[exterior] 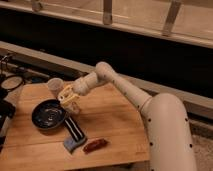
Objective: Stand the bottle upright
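A pale, whitish bottle (pixel 54 86) stands at the back left of the wooden table (pixel 112 125); it looks upright and only its upper part shows. My gripper (pixel 68 99), cream-coloured, hangs well above the table just right of and in front of the bottle, close to it or touching it. Whether it holds the bottle does not show. The white arm (pixel 125 87) reaches in from the right.
A black bowl (pixel 49 114) sits left of the gripper. A blue and black sponge (pixel 74 134) lies in front of it, with a reddish-brown oblong item (pixel 95 145) beside that. Dark objects (pixel 10 82) crowd the far left edge. A dark wall and rail run behind the table.
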Available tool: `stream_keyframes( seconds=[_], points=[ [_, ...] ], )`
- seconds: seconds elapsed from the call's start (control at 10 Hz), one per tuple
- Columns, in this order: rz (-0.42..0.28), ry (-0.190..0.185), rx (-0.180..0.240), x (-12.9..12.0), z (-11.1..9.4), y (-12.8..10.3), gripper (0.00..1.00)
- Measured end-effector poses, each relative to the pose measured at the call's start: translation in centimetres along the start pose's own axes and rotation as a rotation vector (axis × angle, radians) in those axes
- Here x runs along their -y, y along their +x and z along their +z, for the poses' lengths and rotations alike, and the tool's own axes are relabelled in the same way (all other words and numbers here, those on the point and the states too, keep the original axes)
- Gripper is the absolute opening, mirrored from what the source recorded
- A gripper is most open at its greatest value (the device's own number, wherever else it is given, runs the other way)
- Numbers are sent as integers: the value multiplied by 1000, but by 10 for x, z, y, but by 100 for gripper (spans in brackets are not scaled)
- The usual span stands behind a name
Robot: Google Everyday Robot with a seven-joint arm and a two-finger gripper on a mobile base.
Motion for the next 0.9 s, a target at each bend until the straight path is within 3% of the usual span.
stream_keyframes(
  seconds=[0.1,0.3,0.5,0.9],
  points=[
    [0,1,0,0,0,0,8],
    [0,-2,-11,-1,0,5,1],
    [7,7,0,0,-3,4,6],
    [90,99,125,20,-51,16,48]
  ],
)
